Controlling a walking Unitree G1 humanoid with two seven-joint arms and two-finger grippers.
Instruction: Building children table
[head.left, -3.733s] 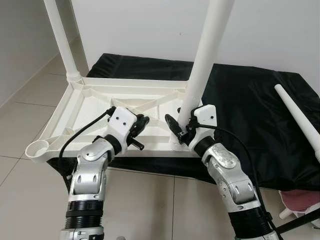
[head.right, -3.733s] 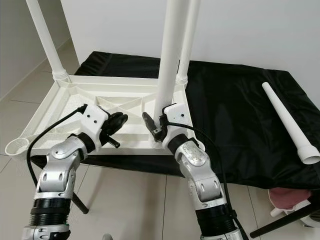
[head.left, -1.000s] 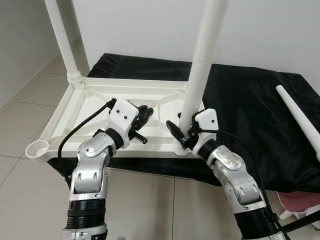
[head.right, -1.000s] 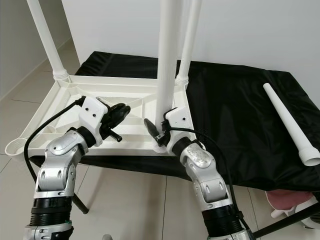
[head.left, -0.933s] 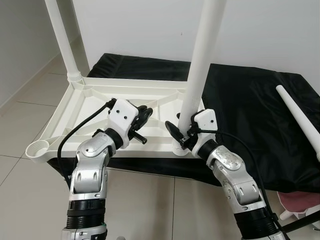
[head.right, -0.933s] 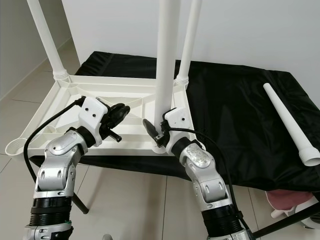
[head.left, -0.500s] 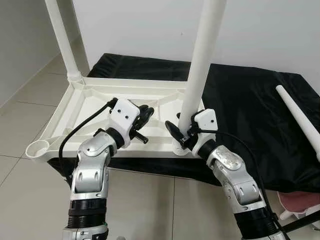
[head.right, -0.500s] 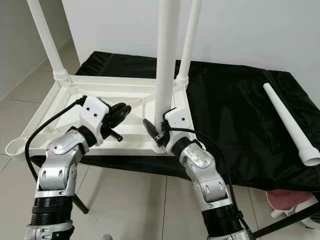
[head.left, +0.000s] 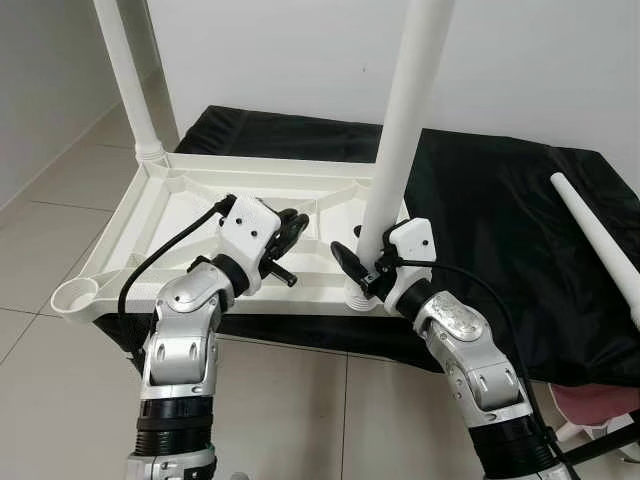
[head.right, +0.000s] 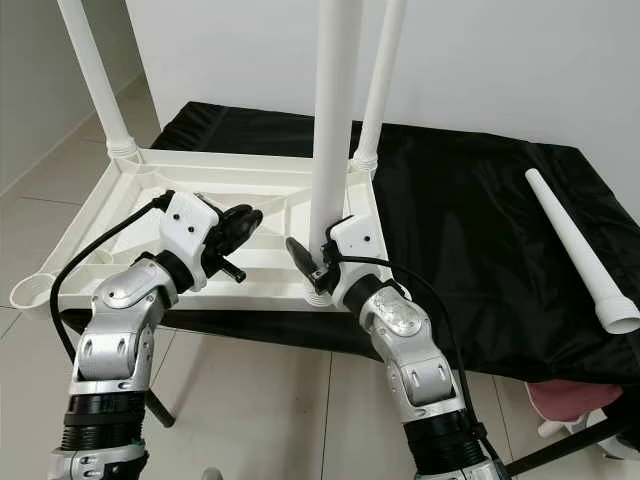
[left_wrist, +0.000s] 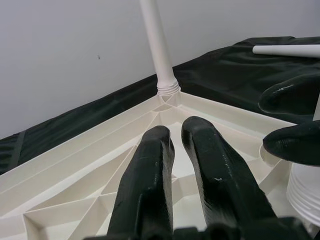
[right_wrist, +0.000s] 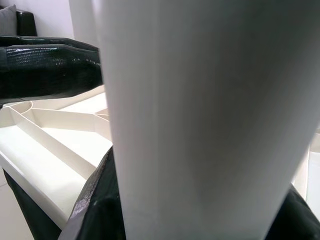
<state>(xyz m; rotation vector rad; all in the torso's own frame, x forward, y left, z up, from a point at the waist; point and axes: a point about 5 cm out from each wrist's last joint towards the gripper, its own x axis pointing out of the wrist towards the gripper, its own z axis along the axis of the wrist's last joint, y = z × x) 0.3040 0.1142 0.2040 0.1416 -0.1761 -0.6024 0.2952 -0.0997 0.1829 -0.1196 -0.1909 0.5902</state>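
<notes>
A white plastic children's tabletop lies upside down on a worktop draped in black cloth. Three white legs stand upright in its corner sockets: one at the far left, one at the far right, and one at the near right. The near left socket is empty. A fourth leg lies loose on the cloth, well apart to the right.

The right gripper is clamped around the near right leg just above its threaded base, one finger on each side. The left gripper hovers over the tabletop's ribbed underside just left of that leg, its two fingers nearly together and holding nothing.

Judging from this, the leg is probably being screwed or seated into its socket. If it is turned while leaning, the thread could cross and jam. The smooth leg could also slip within the grip. With nothing pinning the tabletop down, twisting could rotate or slide it along the cloth toward the near edge, where its near left corner already sits close to the rim.
</notes>
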